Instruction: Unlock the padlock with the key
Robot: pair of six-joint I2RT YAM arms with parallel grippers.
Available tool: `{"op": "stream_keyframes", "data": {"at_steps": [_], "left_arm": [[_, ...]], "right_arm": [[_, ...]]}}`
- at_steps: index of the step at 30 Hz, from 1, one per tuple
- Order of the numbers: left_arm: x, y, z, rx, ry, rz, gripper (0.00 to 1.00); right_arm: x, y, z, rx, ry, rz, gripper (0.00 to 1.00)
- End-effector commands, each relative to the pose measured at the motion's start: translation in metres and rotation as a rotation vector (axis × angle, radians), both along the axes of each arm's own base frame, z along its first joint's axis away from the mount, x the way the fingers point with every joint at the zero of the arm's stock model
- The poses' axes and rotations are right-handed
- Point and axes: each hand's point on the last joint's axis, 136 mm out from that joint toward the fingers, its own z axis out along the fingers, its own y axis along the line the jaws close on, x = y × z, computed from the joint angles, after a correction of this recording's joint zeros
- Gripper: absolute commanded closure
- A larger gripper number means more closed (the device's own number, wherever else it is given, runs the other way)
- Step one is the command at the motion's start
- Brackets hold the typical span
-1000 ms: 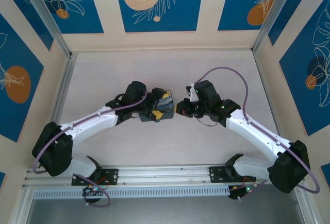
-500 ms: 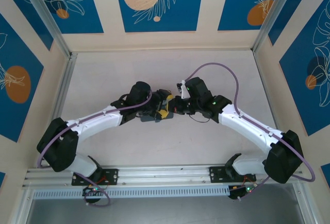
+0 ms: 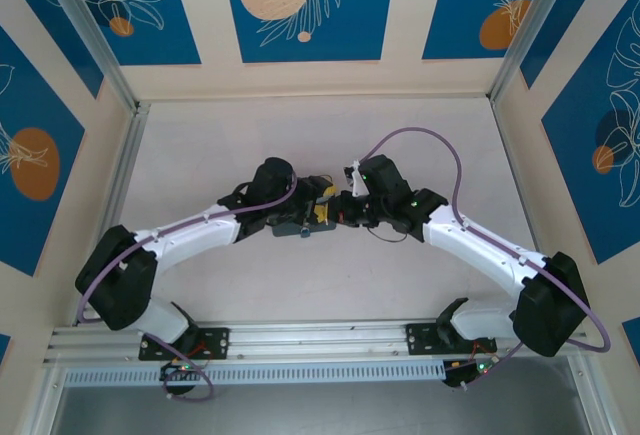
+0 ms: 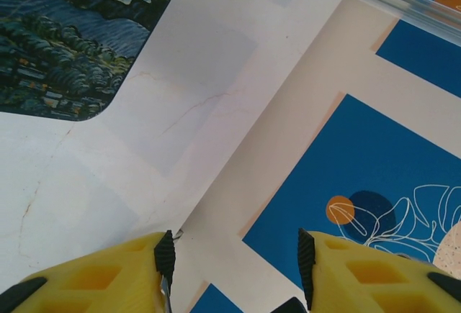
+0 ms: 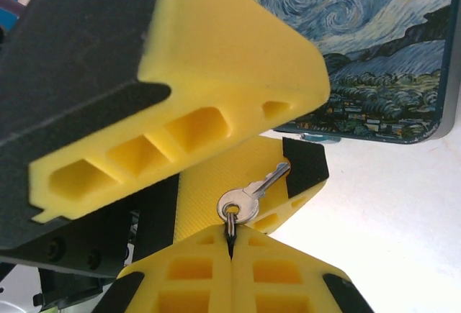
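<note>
I am working on what looks to me like a handover: getting the key [image 5: 253, 194] from one pincer into the other before any lock can be tried. My right pincer [image 5: 230, 235] is clamping hard on the small ring threaded through the key's head, with its jaws pressed together. The key itself is sticking up free above the fingertips, its blade slanting toward the painted tin [image 5: 374, 54]. The key is sitting just short of the tin's near edge, clear of the painted lid and lifted off the table [image 5: 403, 248].

My left pincer [image 4: 234, 255] is standing partly apart on that same side of the tin and gripping nothing yet. Its yellow fingers [image 5: 216, 68] are bracketing the key, one looming in front of it and the other lying behind it. The blade tip is reaching the black pad [image 5: 306, 165] of the farther finger, but whether it is touching or only close I cannot tell.

Next, I am judging, the left jaws need to come together squarely on the flat of the key. Enough blade must be left projecting to enter a keyhole. Only once that hold is firm should the right one let go of the ring. The key is hanging on a loose ring, so it may swivel as the pads meet.
</note>
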Motion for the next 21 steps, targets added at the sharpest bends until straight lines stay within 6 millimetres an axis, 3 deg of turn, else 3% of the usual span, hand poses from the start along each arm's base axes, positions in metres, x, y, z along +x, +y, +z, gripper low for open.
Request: {"op": "stream_keyframes", "data": {"at_steps": [1, 21], "left_arm": [[-0.004, -0.007, -0.003, -0.017, 0.005, -0.017, 0.54], [-0.002, -0.005, -0.019, 0.017, 0.021, -0.015, 0.84]], "right_arm": [[-0.003, -0.002, 0.006, 0.008, -0.018, -0.004, 1.00], [-0.004, -0.018, -0.003, 0.002, -0.001, -0.034, 1.00]]}}
